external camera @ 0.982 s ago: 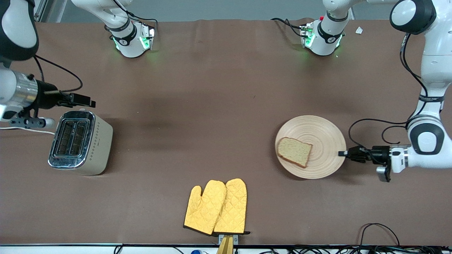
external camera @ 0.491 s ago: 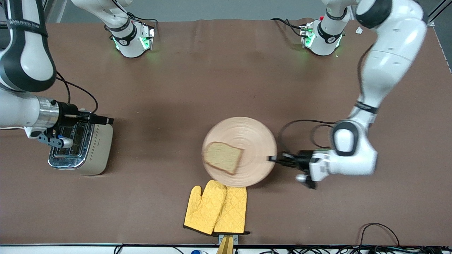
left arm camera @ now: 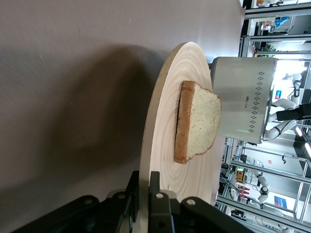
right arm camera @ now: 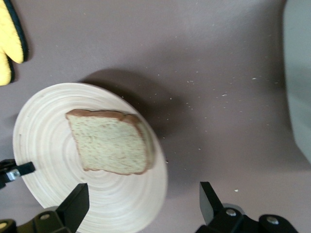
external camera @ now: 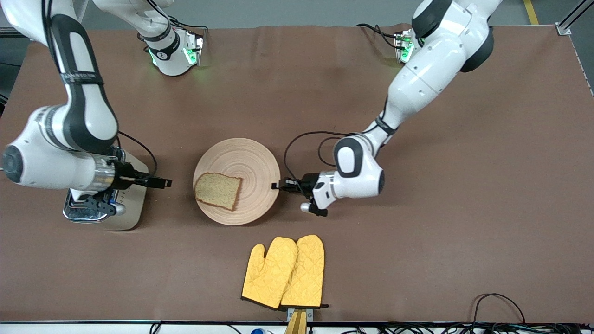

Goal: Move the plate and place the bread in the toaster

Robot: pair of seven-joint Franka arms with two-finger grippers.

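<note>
The plate-moving step looks nearly done. The left gripper (external camera: 277,186) has its jaws clamped on the rim of the plate (external camera: 253,160), at the edge toward the left arm's end of the counter (external camera: 464,208), and the plate is still held just above mid-counter, near the toaster (external camera: 132,218). The bread (external camera: 217,190) lies flat on the plate, on the part closest to the toaster.

The right gripper (external camera: 163,183) hovers over the gap between toaster and plate, jaws wide apart, with nothing in them. I judge the next move to be this gripper's: come down over the slice, close on its crust edges, lift it upright and lower it into a slot. Both slots are hidden under the right arm, so I cannot tell what is in them.

A pair of mitts (external camera: 284,271) lies nearer the front camera than the plate.
</note>
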